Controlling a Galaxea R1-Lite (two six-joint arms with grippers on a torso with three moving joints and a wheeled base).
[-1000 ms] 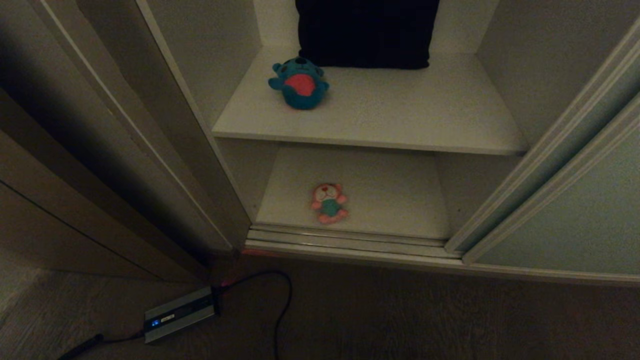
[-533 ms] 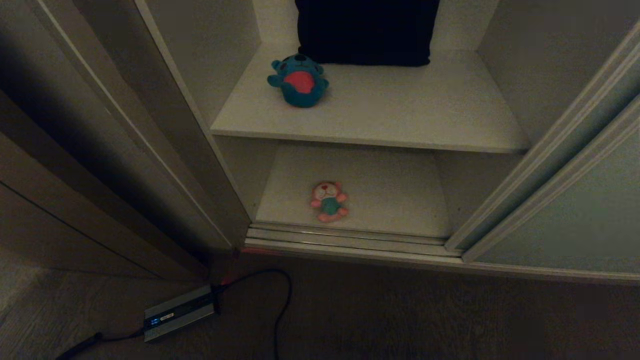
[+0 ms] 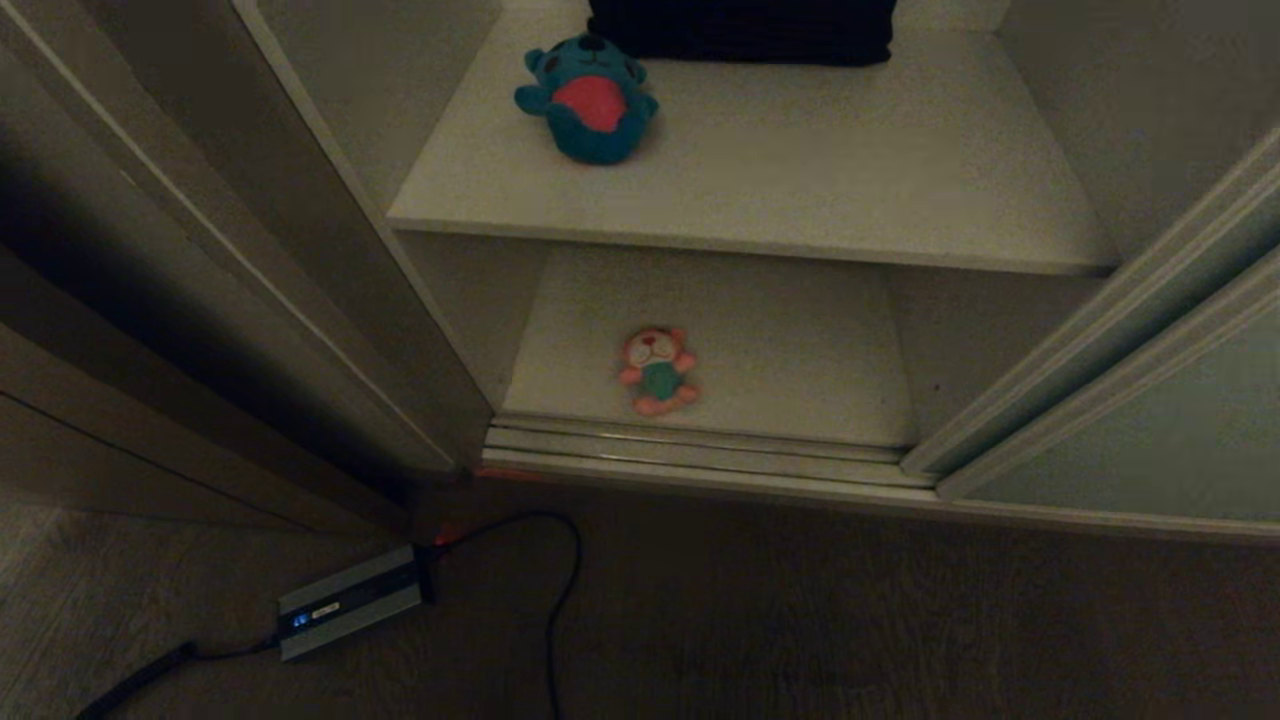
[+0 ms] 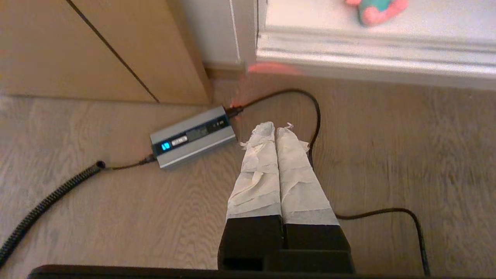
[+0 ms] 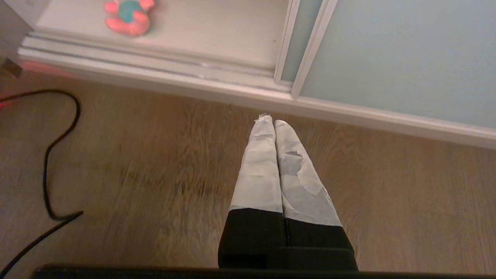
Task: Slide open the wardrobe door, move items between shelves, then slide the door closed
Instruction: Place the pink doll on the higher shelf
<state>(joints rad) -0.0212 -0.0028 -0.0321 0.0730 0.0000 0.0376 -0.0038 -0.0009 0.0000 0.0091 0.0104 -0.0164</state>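
The sliding wardrobe door stands slid to the right, its pale grey-green panel edged in cream. A teal bear in a red shirt lies on the upper shelf. A pink toy with a teal shirt lies on the bottom shelf; its lower part still shows. My left gripper hangs shut and empty over the floor. My right gripper is shut and empty too, short of the door track. Neither arm shows in the head view.
A dark folded cloth lies at the back of the upper shelf. A grey power brick with black cables lies on the wooden floor. A brown wooden panel stands at the left. The cream sliding track borders the opening.
The whole head view has shifted: shelves and toys sit higher in the picture and look nearer, so the camera has moved. Toys, door and cloth keep their places.
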